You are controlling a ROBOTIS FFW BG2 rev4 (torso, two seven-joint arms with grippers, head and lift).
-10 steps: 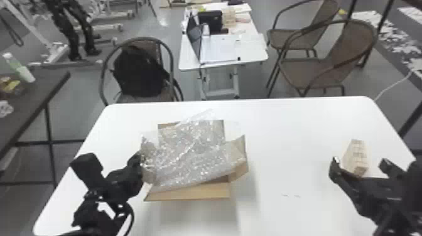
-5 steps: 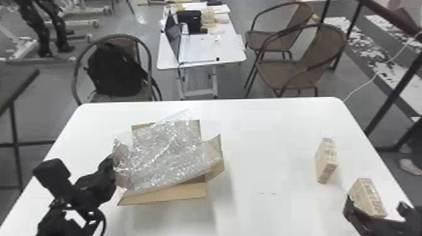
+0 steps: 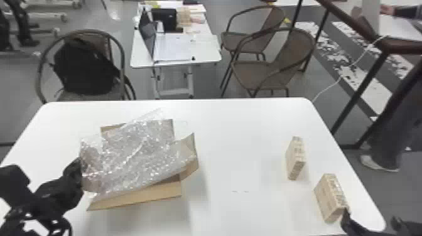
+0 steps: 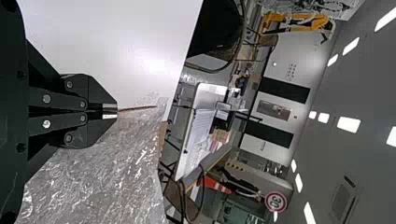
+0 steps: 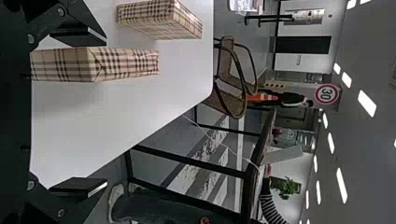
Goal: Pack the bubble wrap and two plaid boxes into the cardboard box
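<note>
- Okay, my left fingers pinch the cardboard box under bubble wrap
- right fingers gape by the near plaid box, far plaid box beyond
- round printed sign behind

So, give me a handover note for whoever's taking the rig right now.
Left gripper: shut on a flap of the cardboard box.
Right gripper: open, by the nearer plaid box, not gripping it.
Bubble wrap: draped over the cardboard box, spilling past its edges.
Farther plaid box: standing on the table.
Done: neither plaid box packed yet.
To do: tuck the wrap in, pack both.
</note>
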